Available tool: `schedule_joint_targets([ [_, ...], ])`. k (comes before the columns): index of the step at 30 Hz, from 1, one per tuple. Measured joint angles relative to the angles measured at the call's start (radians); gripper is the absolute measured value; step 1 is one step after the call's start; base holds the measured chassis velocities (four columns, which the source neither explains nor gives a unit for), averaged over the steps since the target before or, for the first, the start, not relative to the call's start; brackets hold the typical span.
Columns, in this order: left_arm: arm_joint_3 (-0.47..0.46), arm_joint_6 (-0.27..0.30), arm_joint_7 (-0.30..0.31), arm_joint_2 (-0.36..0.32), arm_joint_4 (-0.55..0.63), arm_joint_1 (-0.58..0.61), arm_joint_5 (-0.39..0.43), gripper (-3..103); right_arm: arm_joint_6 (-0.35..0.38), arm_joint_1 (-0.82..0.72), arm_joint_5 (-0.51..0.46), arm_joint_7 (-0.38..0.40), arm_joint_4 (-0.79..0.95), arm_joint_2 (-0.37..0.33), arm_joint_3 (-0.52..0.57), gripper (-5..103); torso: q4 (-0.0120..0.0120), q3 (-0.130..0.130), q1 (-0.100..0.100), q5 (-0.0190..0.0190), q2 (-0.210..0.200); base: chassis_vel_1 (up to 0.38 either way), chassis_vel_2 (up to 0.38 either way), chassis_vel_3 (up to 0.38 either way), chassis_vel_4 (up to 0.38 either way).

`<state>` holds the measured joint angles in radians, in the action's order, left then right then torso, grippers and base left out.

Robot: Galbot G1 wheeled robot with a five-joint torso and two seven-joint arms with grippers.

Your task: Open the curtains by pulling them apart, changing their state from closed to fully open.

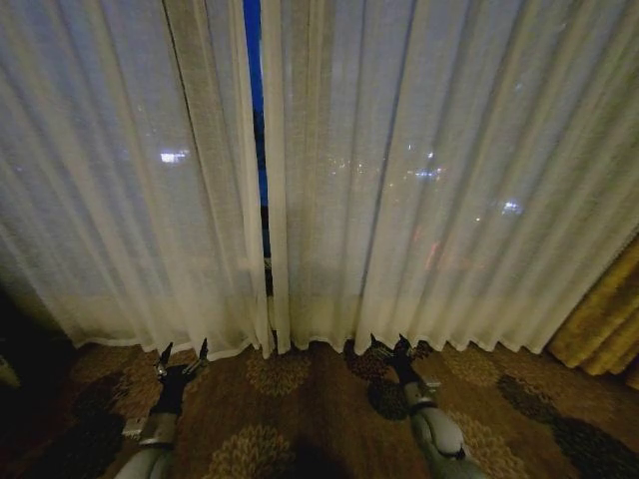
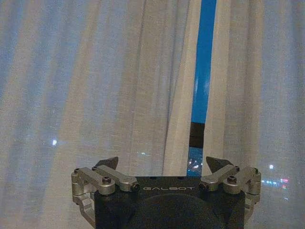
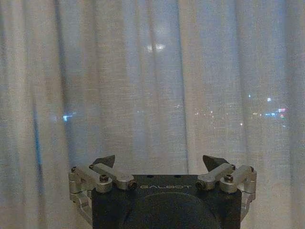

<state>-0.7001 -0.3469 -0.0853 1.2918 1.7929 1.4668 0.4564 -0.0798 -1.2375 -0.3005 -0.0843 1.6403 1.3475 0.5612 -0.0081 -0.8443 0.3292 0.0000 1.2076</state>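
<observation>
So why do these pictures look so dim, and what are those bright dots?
Head view: night outside, so the sheer curtains are dimly backlit, and straight pleats splay outward from lens distortion. Both wrist views: city lights glow as soft specks through the weave; in the left one, the gap shows deep blue sky.

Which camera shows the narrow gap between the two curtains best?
The head view: the gap runs from top to floor between both curtains. The left wrist view shows part of it, close, above the left gripper. The right wrist view faces unbroken fabric.
</observation>
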Motion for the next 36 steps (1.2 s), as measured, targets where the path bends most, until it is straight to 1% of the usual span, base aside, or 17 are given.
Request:
schedule_joint_targets([
  [7, 0.0, 0.0, 0.0, 0.0, 0.0, 0.0, 0.0, 100, -0.007, 0.009, 0.001, -0.006, -0.018, 0.009, -0.002, 100, 0.0001, 0.0, 0.001, -0.0004, 0.0, -0.305, 0.291, 0.328, -0.333],
  [11, 0.0, 0.0, 0.0, 0.0, 0.0, 0.0, 0.0, 100, -0.012, 0.009, 0.003, -0.009, -0.023, 0.013, -0.004, 100, 0.0001, 0.0, 0.001, 0.0005, 0.0, -0.342, 0.349, 0.344, -0.371],
  [14, 0.0, 0.0, 0.0, 0.0, 0.0, 0.0, 0.0, 100, -0.023, 0.013, -0.002, -0.009, -0.027, 0.014, -0.007, 100, 0.0, 0.0, 0.0, -0.0007, 0.0, -0.392, 0.347, 0.388, -0.363],
  [18, 0.0, 0.0, 0.0, 0.0, 0.0, 0.0, 0.0, 100, -0.026, 0.015, -0.012, -0.009, -0.029, 0.012, -0.01, 100, 0.0, 0.0, 0.0, -0.0005, 0.0, -0.331, 0.34, 0.344, -0.338],
  [19, 0.0, 0.0, 0.0, 0.0, 0.0, 0.0, 0.0, 100, -0.031, 0.019, -0.016, -0.007, -0.033, 0.011, -0.013, 100, 0.0002, 0.0, 0.0, 0.0005, 0.0, -0.288, 0.35, 0.325, -0.356],
  [24, 0.0, 0.0, 0.0, 0.0, 0.0, 0.0, 0.0, 100, -0.067, 0.038, -0.026, 0.02, -0.053, 0.015, -0.021, 100, 0.0, 0.0, 0.001, 0.0, 0.0, -0.282, 0.285, 0.266, -0.28],
  [27, 0.0, 0.0, 0.0, 0.0, 0.0, 0.0, 0.0, 100, -0.094, 0.048, -0.016, 0.027, -0.072, 0.016, -0.025, 100, 0.0, -0.001, 0.002, 0.0, -0.001, -0.163, 0.157, 0.121, -0.156],
  [33, 0.0, 0.0, 0.0, 0.0, 0.0, 0.0, 0.0, 100, -0.095, 0.073, 0.015, 0.042, -0.087, 0.016, -0.035, 100, 0.0, 0.0, 0.0, -0.0002, 0.0, -0.026, 0.028, 0.016, -0.024],
  [36, 0.0, 0.0, 0.0, 0.0, 0.0, 0.001, 0.0, 100, -0.079, 0.12, 0.023, 0.086, -0.123, 0.017, -0.06, 100, 0.0, 0.001, -0.001, -0.0001, 0.001, 0.038, -0.059, -0.053, 0.065],
])
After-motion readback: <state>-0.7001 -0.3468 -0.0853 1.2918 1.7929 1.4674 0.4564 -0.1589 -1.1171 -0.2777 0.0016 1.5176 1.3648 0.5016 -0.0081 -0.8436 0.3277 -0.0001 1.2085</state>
